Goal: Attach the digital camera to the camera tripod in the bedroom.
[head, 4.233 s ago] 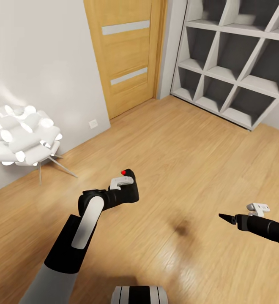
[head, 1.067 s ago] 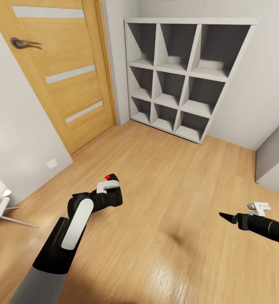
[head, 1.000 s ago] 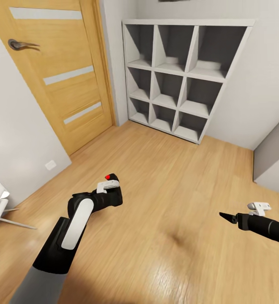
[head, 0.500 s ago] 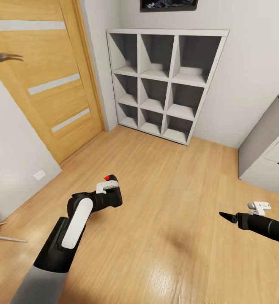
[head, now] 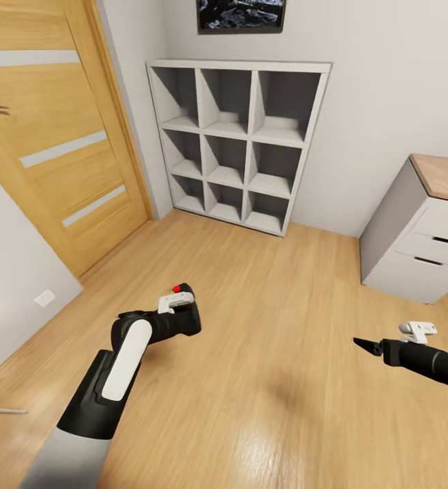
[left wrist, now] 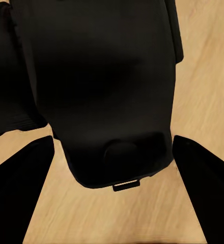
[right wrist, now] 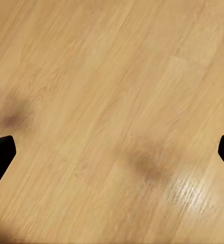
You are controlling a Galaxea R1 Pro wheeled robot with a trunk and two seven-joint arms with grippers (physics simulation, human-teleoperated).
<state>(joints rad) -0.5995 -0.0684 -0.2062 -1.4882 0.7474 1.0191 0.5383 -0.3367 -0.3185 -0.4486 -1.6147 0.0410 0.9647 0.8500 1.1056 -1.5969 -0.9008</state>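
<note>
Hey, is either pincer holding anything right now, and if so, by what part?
The left pincer holds the digital camera by the sides of its body, red button up. The right pincer holds nothing; only wood floor lies between its open fingertips.

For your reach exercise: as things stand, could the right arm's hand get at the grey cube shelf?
Probably not. The right hand hangs over bare plank floor, and the cube shelf stands against the far wall, apparently beyond arm's stretch; the base would need to roll closer.
</note>
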